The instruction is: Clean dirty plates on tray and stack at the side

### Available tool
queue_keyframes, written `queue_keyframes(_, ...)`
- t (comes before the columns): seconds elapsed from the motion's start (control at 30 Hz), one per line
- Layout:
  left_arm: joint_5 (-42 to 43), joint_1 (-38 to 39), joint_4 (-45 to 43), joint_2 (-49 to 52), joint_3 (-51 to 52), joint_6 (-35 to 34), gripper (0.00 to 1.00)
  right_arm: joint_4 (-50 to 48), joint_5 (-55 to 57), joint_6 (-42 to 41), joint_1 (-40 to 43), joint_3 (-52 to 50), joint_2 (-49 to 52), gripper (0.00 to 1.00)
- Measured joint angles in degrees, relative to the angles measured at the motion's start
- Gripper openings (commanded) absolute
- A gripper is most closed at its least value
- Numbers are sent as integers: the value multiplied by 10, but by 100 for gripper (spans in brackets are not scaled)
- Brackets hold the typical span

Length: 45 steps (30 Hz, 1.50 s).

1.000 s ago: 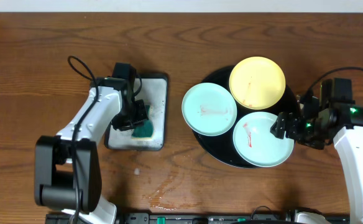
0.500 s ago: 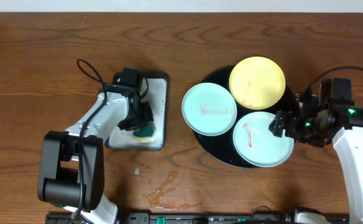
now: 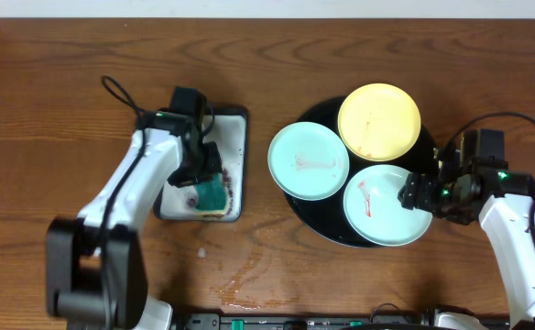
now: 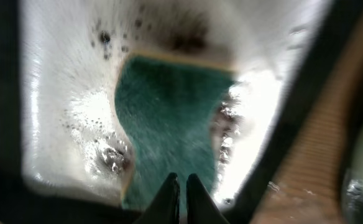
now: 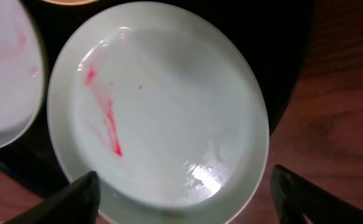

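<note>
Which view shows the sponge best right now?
Left wrist: it shows the green sponge close up on the soapy metal tray, left gripper shut above its near edge. Overhead shows it small, partly under the left arm; right wrist misses it.

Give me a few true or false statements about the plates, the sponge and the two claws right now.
Three plates sit on the black tray. True.
The left claw is shut above the sponge. True.
The sponge lies on the black tray. False: it is on the silver tray.
The right claw is shut. False: it is open above the near mint plate.
That plate is clean. False: it has a red smear.
</note>
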<state>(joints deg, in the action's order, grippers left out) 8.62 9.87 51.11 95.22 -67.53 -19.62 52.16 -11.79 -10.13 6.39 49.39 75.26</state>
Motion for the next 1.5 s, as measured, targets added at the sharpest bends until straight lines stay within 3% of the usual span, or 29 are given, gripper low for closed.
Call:
queue_keyframes(0.3,31,0,31,-115,-8,4,8,-73,62,-43,0,-8,36,71)
queue_keyframes(0.33,33,0,33,-121,-8,5,16,-79,59,-43,0,-8,47,69)
queue_keyframes(0.37,33,0,36,-125,-8,8,36,-81,52,-38,0,-8,57,68)
queue_keyframes(0.47,29,1,37,-126,-7,13,51,-67,12,-11,-2,-5,69,68)
queue_keyframes(0.77,15,1,-33,-22,13,14,52,-19,-58,45,-84,88,47,70)
queue_keyframes(0.83,11,1,-43,19,17,14,52,-16,-65,48,-113,90,44,70)
queue_keyframes(0.93,2,1,-60,72,18,14,43,-7,-71,48,-137,90,44,70)
queue_keyframes(1.07,-3,1,-74,112,18,6,19,4,-70,46,-138,90,44,71)
queue_keyframes(1.1,-6,0,-74,113,18,5,8,7,-67,44,-137,90,44,72)
queue_keyframes(1.3,-16,-1,-64,115,16,1,7,18,-29,18,-104,90,44,80)
queue_keyframes(1.5,-17,0,-14,102,1,1,8,19,-9,17,-5,90,45,80)
